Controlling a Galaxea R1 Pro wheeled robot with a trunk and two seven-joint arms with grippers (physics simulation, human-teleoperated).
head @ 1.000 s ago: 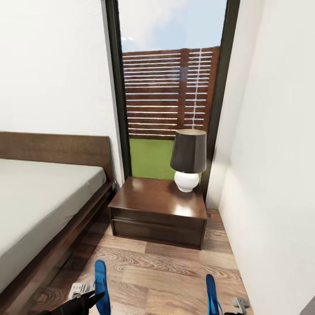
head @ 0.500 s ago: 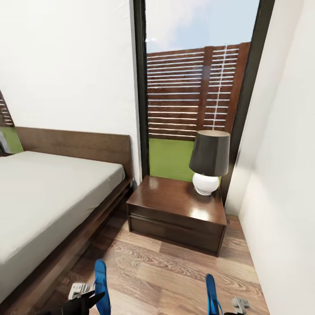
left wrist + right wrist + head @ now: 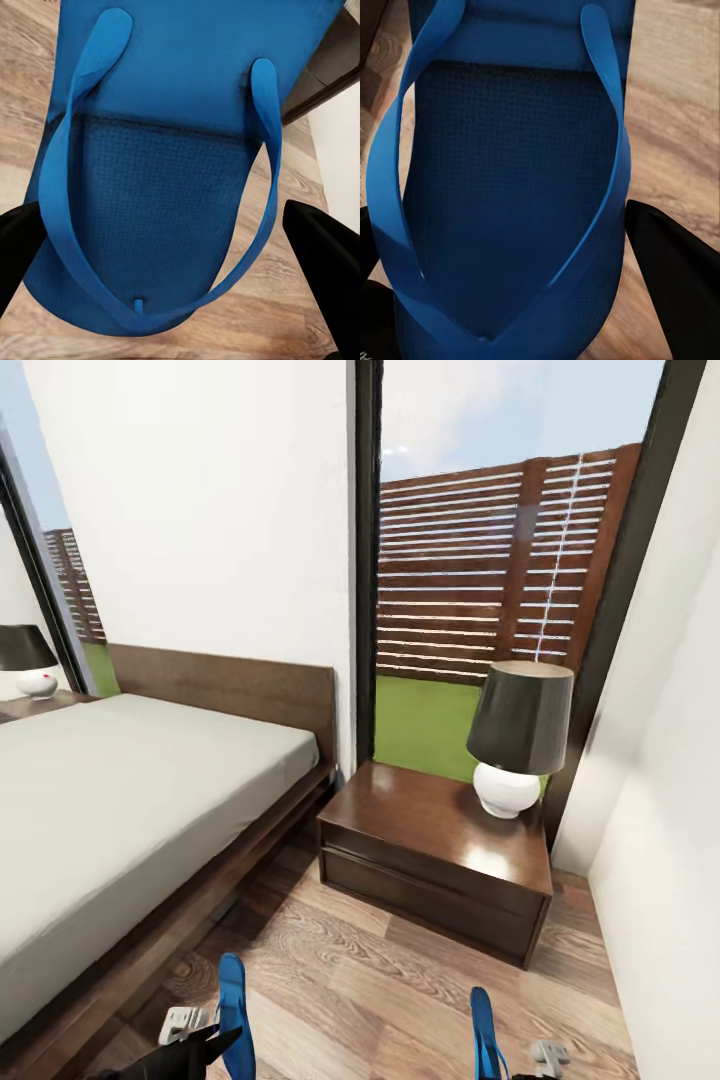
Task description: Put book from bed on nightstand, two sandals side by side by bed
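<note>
The two sandals (image 3: 232, 1015) (image 3: 485, 1032) we carry clamped, one per gripper (image 3: 180, 247) (image 3: 510, 255), for setting beside the bed (image 3: 120, 800).

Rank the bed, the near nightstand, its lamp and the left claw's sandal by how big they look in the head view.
1. Bed, largest by far.
2. Nightstand.
3. Lamp.
4. Sandal at the left claw, smallest; it shows edge-on and cut by the frame edge, so its look understates it.

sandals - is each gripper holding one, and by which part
Yes: the left gripper grips one sandal across its sole edges, the right gripper the other sandal likewise.
</note>
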